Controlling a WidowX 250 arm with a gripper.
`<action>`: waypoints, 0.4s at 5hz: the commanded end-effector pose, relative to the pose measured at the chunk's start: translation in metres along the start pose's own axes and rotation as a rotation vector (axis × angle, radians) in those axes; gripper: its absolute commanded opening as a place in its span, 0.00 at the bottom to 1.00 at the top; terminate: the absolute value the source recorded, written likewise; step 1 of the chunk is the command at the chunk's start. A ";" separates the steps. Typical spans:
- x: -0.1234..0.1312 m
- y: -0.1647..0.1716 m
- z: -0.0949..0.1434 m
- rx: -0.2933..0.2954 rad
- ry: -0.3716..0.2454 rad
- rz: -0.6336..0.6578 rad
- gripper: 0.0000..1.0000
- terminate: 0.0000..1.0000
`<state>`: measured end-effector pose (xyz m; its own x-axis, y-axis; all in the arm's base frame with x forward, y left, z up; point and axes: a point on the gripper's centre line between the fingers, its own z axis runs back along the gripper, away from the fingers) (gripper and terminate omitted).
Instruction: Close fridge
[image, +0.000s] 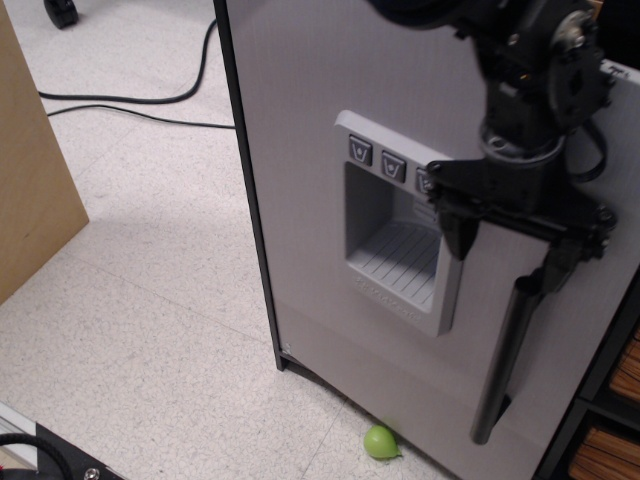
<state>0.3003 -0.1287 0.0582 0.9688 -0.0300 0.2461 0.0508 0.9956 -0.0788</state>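
Fridge (300, 200), a small play one with light grey door, three-button dispenser recess (395, 235) and black bar handle (505, 360), stands ajar left of and behind our black pincer (510, 255). We judge the push underway; next, press the door toward the cabinet. Our pincer hangs released, fingers spread beside the handle's top, holding nothing.
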 end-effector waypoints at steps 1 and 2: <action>0.030 -0.017 0.017 -0.023 -0.081 0.030 1.00 0.00; 0.044 -0.016 0.012 0.022 -0.132 0.044 1.00 0.00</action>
<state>0.3331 -0.1420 0.0581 0.9466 0.0140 0.3222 0.0022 0.9987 -0.0500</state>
